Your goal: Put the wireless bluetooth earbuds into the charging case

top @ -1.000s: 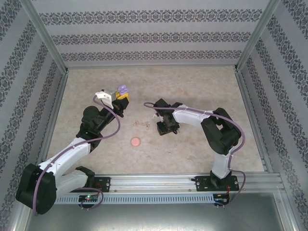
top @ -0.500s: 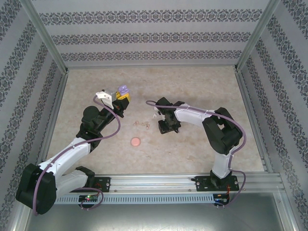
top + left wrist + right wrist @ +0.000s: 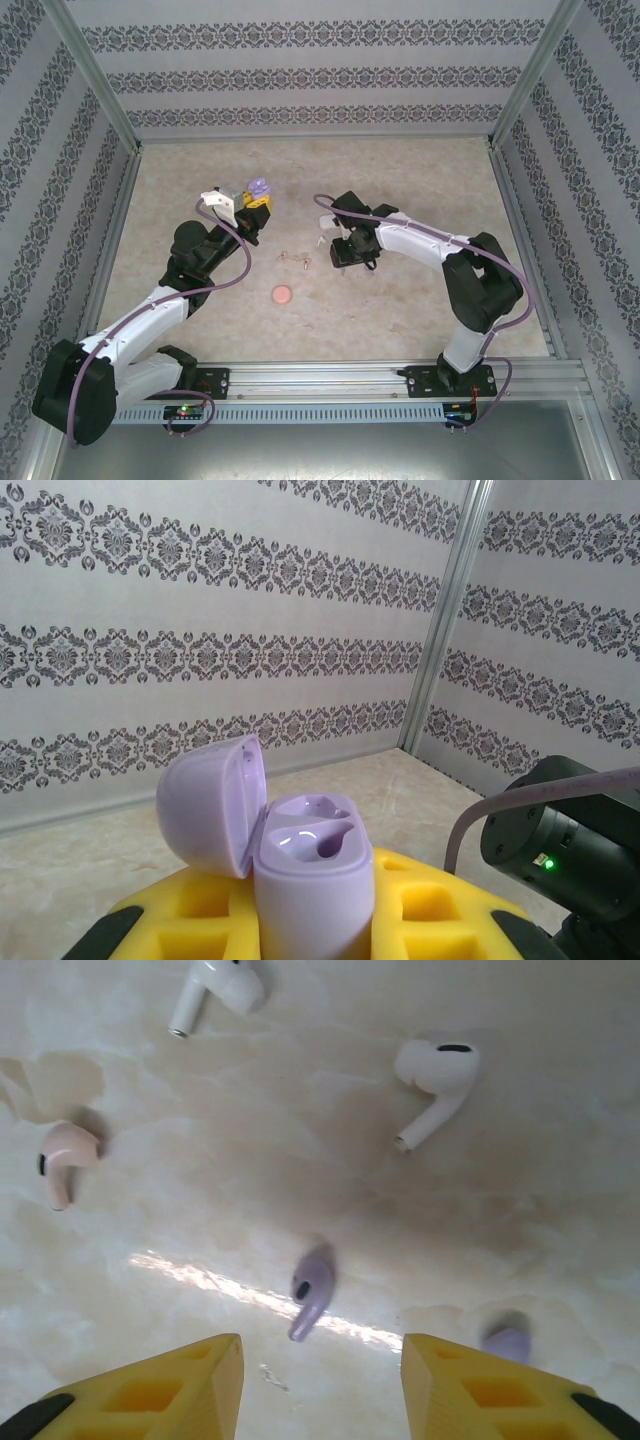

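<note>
My left gripper (image 3: 254,208) is shut on the purple charging case (image 3: 312,875) and holds it upright above the table between its yellow fingers (image 3: 445,910). The case lid (image 3: 208,802) is swung open and both sockets are empty. My right gripper (image 3: 322,1385) hangs open just over the table. A purple earbud (image 3: 311,1290) lies on the table ahead of its gap. A second purple earbud (image 3: 508,1341) is half hidden behind the right finger (image 3: 480,1390). Two white earbuds (image 3: 435,1078) (image 3: 215,988) and a pinkish earbud (image 3: 63,1155) lie farther out.
A round pink case (image 3: 282,294) lies shut on the table nearer the arm bases. Small pinkish earbuds (image 3: 304,263) lie between the two grippers. A black motor housing with a green light (image 3: 560,830) shows to the right of the held case. Patterned walls enclose the table.
My right gripper has moved a little toward the far side of the table and its jaws have widened slightly. The left arm and the case have not moved.
</note>
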### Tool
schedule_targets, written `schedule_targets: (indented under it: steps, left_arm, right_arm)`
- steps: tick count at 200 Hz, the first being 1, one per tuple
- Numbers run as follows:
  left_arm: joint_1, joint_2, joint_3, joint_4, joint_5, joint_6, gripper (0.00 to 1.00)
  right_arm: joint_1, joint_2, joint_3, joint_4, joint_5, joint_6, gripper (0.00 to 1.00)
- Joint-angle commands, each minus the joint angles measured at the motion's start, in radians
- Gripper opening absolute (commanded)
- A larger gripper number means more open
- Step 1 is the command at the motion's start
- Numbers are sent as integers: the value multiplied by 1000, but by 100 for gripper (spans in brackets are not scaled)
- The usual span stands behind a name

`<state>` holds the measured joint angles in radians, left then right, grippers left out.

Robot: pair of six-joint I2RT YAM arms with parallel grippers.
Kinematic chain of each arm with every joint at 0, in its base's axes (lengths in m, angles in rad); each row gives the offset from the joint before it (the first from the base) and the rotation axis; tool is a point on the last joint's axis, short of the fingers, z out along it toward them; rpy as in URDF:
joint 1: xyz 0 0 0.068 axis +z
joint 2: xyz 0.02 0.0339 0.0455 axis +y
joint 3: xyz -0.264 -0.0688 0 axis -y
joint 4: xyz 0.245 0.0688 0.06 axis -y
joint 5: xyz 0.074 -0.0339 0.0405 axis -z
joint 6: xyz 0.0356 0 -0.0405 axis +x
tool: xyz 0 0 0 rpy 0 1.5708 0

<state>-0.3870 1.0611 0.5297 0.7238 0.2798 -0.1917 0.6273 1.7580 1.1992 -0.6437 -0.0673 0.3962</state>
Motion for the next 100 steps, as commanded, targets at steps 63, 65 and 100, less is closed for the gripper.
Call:
schedule_targets:
  steps: [63,65,100]
  left_arm:
    - [-21,-8,16,31,14,30,0]
    - [-21,-8,15,31,13,32,0]
    - [-21,-8,-3,39,2,34,0]
  right_arm:
    - [35,48,45,4,111,259,49]
    - [35,47,42,7,112,263,49]
    - [32,26,-10,46,118,329,48]
